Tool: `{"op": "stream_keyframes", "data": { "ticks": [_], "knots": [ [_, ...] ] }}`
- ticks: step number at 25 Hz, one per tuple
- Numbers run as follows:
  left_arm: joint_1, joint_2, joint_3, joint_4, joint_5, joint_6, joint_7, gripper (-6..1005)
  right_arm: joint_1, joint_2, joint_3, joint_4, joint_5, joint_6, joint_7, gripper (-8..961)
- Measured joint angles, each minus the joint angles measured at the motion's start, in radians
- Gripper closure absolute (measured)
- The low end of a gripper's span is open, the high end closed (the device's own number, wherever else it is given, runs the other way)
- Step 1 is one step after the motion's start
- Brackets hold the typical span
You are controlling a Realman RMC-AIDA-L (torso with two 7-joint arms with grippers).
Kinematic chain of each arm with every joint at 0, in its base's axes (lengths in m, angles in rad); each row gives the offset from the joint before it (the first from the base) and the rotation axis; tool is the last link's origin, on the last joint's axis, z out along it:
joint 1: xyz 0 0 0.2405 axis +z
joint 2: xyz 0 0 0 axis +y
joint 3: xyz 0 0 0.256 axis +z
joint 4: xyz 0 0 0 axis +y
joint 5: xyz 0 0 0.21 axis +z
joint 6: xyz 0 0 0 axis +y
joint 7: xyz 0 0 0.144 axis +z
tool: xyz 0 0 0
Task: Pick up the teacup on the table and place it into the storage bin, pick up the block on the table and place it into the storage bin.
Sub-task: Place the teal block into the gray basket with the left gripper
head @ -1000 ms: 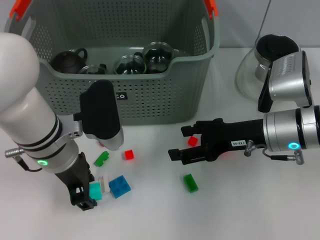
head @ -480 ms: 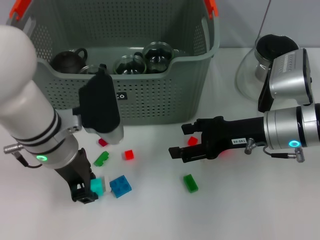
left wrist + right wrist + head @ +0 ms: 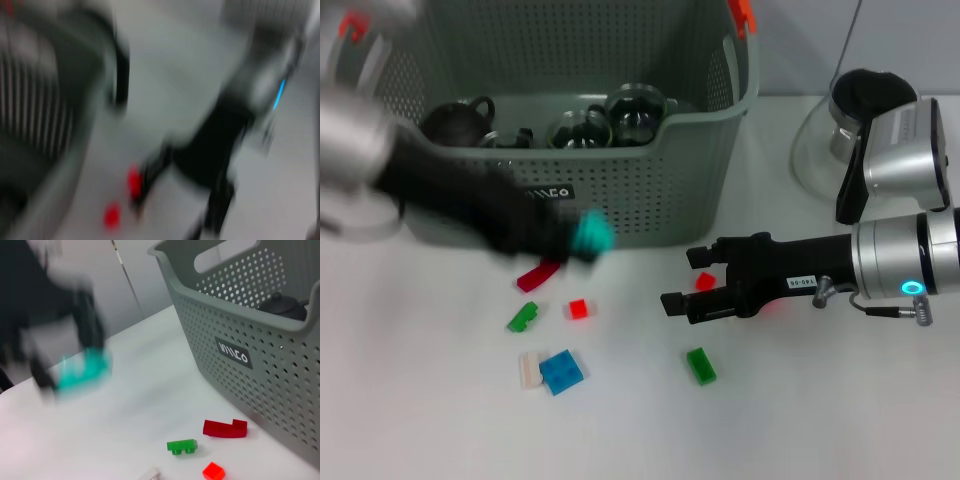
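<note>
Gripping a teal block [image 3: 590, 234], left end effector [image 3: 582, 238] (blurred) fronts the storage bin [image 3: 650, 190].

Teal block [image 3: 590, 234] held up before the grey-green storage bin [image 3: 650, 190]

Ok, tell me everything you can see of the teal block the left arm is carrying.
The teal block is a small turquoise piece, plastic by its look, motion-smeared. It sits at the tip of the left gripper, lifted off the table, in front of the storage bin wall near its black label. Studs or shape cannot be made out.
</note>
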Motion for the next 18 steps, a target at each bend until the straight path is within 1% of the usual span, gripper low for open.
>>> {"op": "stream_keyframes", "data": {
  "ticks": [1, 2, 3, 4, 5, 6, 9, 11, 12, 14, 16, 18],
  "knots": [
    [-0.035, 0.024, -0.072, -0.033, -0.049, -0.009, -0.015, 590, 0.0, 0.0, 0.0, 0.0, 0.0, 0.0, 0.0, 29],
    [-0.042, 0.033, -0.084, -0.047, -0.056, -0.02, -0.018, 590, 0.0, 0.001, 0.0, 0.0, 0.0, 0.0, 0.0, 29],
    [-0.064, 0.057, -0.109, -0.09, -0.075, -0.064, -0.022, 589, 0.001, 0.001, 0.0, 0.0, 0.0, 0.001, 0.0, 29],
    [-0.079, 0.073, -0.104, -0.123, -0.075, -0.126, -0.022, 589, 0.003, 0.003, 0.0, 0.0, 0.0, 0.001, 0.0, 29],
    [-0.094, 0.092, -0.081, -0.166, -0.074, -0.212, -0.019, 589, 0.005, 0.004, 0.0, 0.0, -0.001, 0.002, -0.001, 29],
    [-0.105, 0.105, -0.055, -0.196, -0.071, -0.279, -0.017, 588, 0.007, 0.005, 0.0, 0.0, -0.002, 0.001, -0.001, 29],
    [-0.13, 0.136, 0.06, -0.284, -0.05, -0.53, -0.023, 587, 0.012, 0.005, -0.004, -0.004, -0.004, 0.002, -0.001, 29],
    [-0.145, 0.14, 0.113, -0.325, -0.012, -0.653, -0.035, 586, 0.014, 0.006, -0.005, -0.006, -0.004, 0.001, -0.001, 29],
    [-0.15, 0.139, 0.131, -0.341, 0.005, -0.688, -0.04, 586, 0.014, 0.006, -0.005, -0.007, -0.004, 0.0, -0.001, 29],
    [-0.163, 0.13, 0.163, -0.374, 0.066, -0.778, -0.049, 585, 0.015, 0.006, -0.003, -0.007, -0.005, -0.001, -0.001, 28],
    [-0.166, 0.117, 0.177, -0.393, 0.097, -0.828, -0.05, 584, 0.015, 0.006, -0.002, -0.007, -0.005, -0.002, -0.002, 28],
    [-0.166, 0.11, 0.183, -0.398, 0.105, -0.857, -0.046, 583, 0.013, 0.006, -0.002, -0.007, -0.005, -0.003, -0.002, 28]
  ]
}}
